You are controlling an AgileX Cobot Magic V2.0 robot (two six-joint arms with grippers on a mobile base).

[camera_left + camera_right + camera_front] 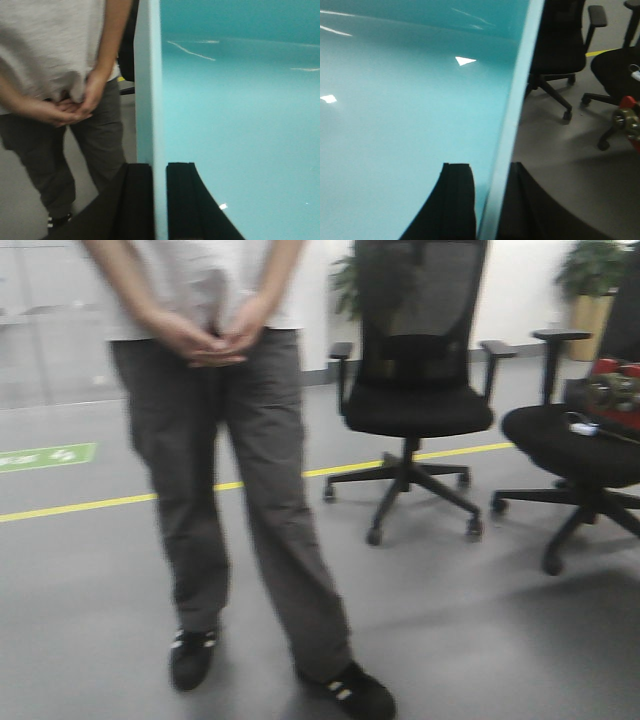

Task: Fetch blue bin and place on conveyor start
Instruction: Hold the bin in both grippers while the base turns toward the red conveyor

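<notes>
The blue bin is seen only in the two wrist views, and only in part: a stretch of smooth turquoise interior with a few glints of light, and one thin side wall in each view. Its other walls and corners are cut off by the frame edges, and what it rests on, if anything, cannot be told.

In the left wrist view the left gripper is closed on the bin's wall, one black finger outside and the other inside, both pressed against the plastic. In the right wrist view the right gripper is clamped over the opposite rim in the same way, with the bin's interior to its left.

Beyond the left wall a person in a pale shirt and dark trousers is stood close by, hands clasped in front; the head is cut off and the figure is blurred. To the right, farther off, a black mesh office chair is set on the grey floor, across a yellow floor line. A second chair is cropped at the right edge, with red and dark items on it that are too blurred to name. A potted plant is stood at the far wall.
</notes>
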